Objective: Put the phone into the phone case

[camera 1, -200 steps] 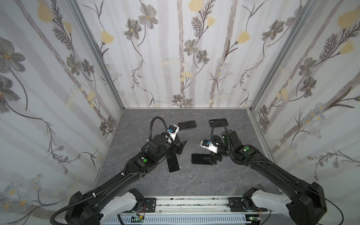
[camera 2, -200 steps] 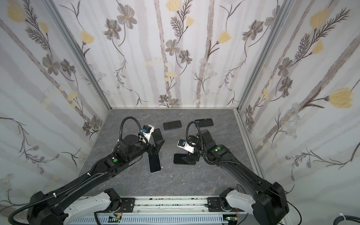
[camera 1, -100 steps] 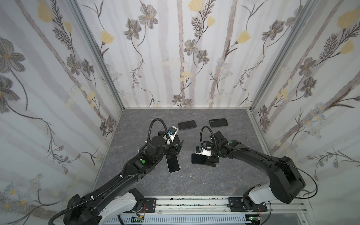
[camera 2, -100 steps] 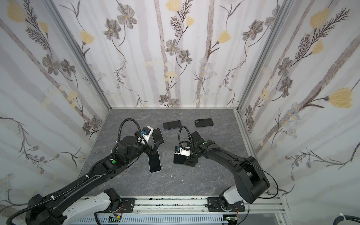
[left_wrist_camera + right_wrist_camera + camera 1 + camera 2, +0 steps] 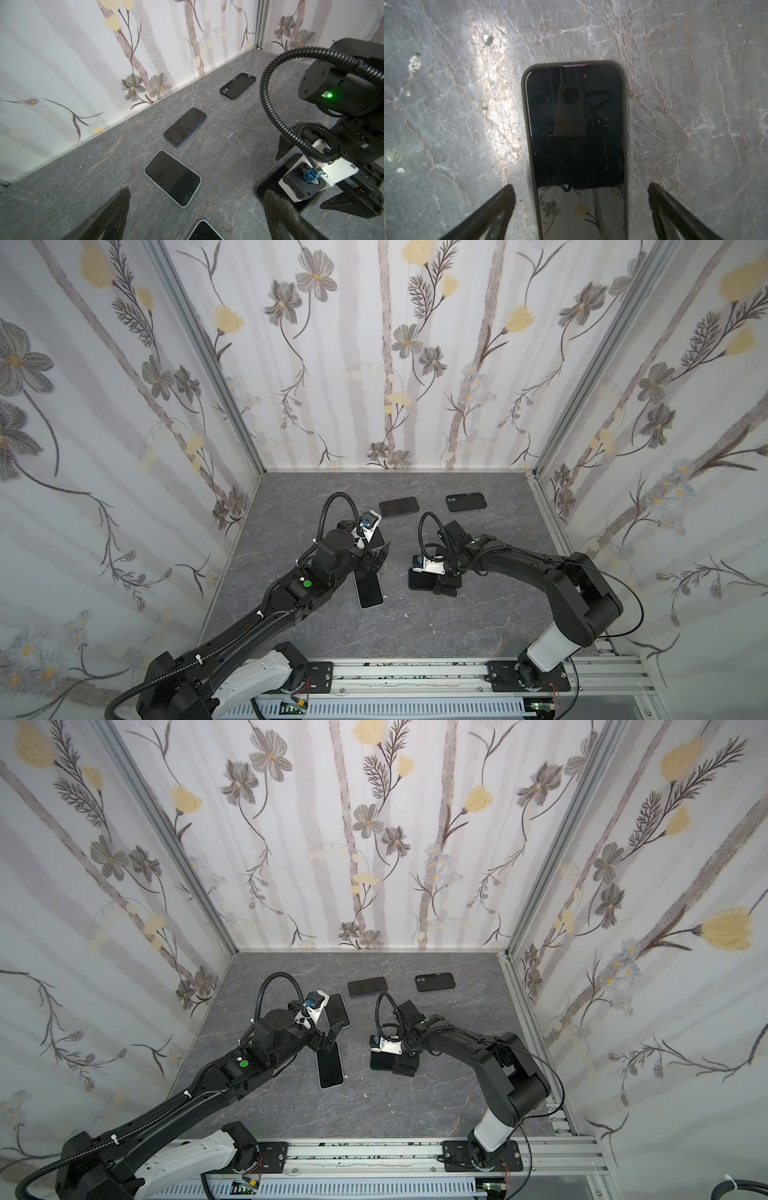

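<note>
Both open and empty: the right pincer (image 5: 581,185) straddles the dark-rimmed phone (image 5: 417,581) just below frame centre, the left pincer (image 5: 196,189) hangs over a light-rimmed phone (image 5: 370,591), and the phone case (image 5: 466,502) lies right of centre.

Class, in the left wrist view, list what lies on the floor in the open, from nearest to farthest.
cut-off phone → white-rimmed phone → blue-rimmed phone → case

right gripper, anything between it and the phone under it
Nothing visible. In the right wrist view the open right gripper hangs directly over the phone, one finger on each side of it, with only bare table around the phone.
</note>
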Controlling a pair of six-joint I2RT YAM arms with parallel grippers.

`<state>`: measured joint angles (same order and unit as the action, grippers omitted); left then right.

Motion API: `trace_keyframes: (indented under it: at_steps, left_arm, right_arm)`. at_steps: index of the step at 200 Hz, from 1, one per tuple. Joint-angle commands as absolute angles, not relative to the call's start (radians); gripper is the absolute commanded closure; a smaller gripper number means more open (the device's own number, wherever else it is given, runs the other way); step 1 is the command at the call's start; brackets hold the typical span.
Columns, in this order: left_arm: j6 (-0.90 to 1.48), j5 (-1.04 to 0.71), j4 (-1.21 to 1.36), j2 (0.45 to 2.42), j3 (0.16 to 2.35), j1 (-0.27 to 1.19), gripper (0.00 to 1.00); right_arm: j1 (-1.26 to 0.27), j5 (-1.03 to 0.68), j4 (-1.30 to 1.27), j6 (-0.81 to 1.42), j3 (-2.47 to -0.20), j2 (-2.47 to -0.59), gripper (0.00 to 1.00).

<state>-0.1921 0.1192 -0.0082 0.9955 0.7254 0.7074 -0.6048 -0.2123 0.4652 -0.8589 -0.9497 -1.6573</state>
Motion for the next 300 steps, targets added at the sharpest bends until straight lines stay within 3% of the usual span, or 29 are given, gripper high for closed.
trace_keyframes:
  at_steps: [1,65,128,219,300]
  left_arm:
    - [-0.212,0.118,-0.002,0.991,0.733,0.706,0.0]
    - [-0.221,0.103,-0.011,0.996,0.732,0.706,0.0]
    - [-0.224,0.108,-0.023,0.991,0.734,0.706,0.0]
    - [-0.202,0.127,-0.014,0.947,0.735,0.706,0.0]
    - [-0.196,0.147,-0.014,0.906,0.733,0.707,0.0]
  right_arm:
    - [-0.609,-0.227,0.484,-0.844,-0.958,-1.681,0.0]
    - [-0.628,-0.171,0.518,-0.729,-1.024,-1.776,0.07]
    - [-0.672,-0.193,0.584,-0.446,-1.095,-1.83,0.29]
    - [-0.755,-0.136,0.577,0.364,-1.141,-1.793,0.29]
    - [-0.849,-0.085,0.544,0.693,-1.177,-1.838,0.29]
